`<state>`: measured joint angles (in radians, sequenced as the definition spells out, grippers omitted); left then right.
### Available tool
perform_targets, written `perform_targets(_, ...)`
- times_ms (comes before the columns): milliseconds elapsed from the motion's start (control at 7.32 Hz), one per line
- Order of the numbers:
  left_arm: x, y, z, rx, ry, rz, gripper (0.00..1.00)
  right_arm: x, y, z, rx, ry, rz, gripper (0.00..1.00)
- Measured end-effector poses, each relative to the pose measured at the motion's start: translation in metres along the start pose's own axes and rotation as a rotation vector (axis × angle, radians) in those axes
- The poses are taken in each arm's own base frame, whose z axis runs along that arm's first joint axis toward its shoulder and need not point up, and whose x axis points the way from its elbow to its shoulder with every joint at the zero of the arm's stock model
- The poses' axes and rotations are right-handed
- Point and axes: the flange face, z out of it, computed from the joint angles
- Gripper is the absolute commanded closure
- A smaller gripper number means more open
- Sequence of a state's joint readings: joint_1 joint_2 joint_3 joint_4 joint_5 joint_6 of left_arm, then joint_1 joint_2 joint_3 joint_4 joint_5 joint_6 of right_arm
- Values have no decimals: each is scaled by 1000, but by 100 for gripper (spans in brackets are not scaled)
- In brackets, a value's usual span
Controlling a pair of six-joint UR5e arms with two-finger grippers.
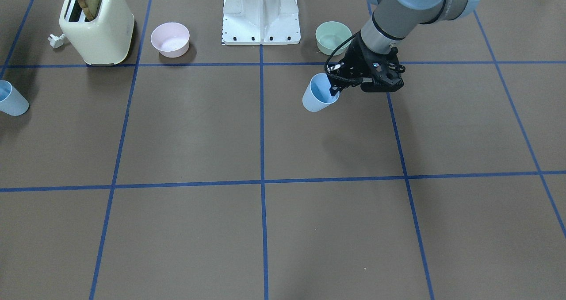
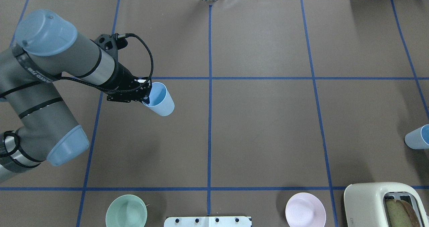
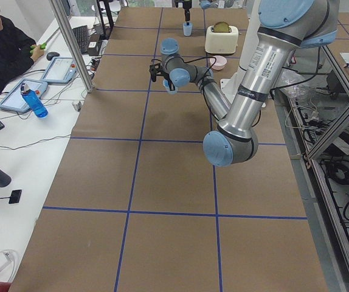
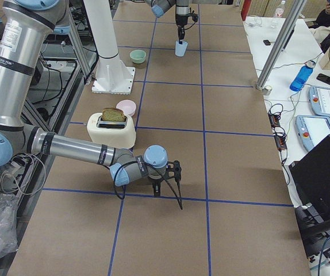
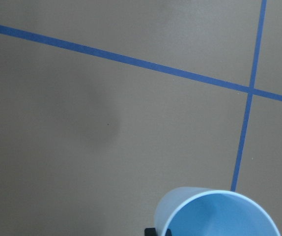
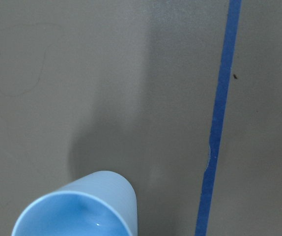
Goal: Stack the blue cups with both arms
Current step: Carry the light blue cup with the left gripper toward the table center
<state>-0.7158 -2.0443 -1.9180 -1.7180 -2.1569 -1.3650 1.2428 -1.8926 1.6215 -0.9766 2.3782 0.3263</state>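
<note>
Cup [image 2: 162, 104] hangs tilted, its rim pinched by the left hand [image 2: 146, 98].

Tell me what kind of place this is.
Most likely a robotics lab: a table papered brown and gridded with blue tape, an operator at a side bench with teach pendants, and kitchen props like a toaster.

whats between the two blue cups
Nothing but bare brown table crossed by blue tape lines, between the held blue cup and the other blue cup; the overhead view shows it.
</note>
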Motion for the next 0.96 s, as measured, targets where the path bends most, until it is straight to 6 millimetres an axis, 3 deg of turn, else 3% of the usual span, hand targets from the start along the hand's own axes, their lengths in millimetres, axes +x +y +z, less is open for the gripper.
perform_targets(547,42,15,29,6,-20,-12,100,-2,-5,1,2,-5,-5,100)
perform_targets(957,60,17,51,6,-37,-13,100,-11,-18,-3,11,-22,-16,100)
